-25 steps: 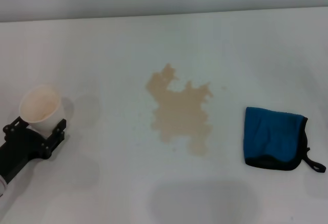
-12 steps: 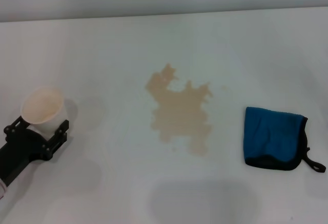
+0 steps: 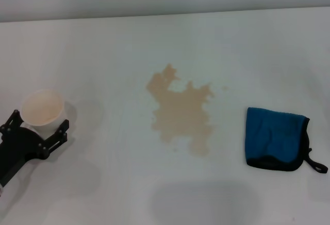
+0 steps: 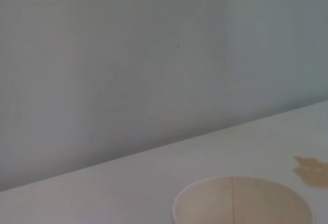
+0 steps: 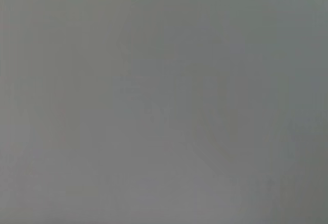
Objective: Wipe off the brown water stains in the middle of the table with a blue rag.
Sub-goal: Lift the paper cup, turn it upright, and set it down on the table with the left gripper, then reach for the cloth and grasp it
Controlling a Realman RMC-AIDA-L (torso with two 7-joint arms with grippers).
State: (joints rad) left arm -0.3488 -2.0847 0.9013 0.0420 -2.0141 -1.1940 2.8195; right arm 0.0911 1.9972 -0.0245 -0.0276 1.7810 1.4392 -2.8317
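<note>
No wiping has begun, as far as the pictures show: the pale tan-brown, jagged-edged brown water stains (image 3: 181,113) lie whole in the middle of the wide, smooth white bench (image 3: 154,39), and the small folded bright-blue rag with black trim and a short black loop strap (image 3: 276,138) sits flat and untouched on the robot's right side, well apart from the spill, with a strip of bare bench between them. The left claw (image 3: 37,130), a black forked piece at the near left edge, has its two prongs on either side of a pale paper cup (image 3: 43,108), which stands upright with its mouth open; the prongs are opening wide, so I judge the claw to be letting go of it, though the contact itself is partly hidden. The left wrist view shows only the cup's rim and a corner of the stain farther off. The right claw appears in no view, and the right wrist view is a blank grey field, so its state cannot be told. Everything in the task therefore remains: reaching the rag, taking hold of it, carrying it to the stain and rubbing the patch away. By count: one connected stain with a tiny fleck beside it, one rag, one cup, one claw in view
</note>
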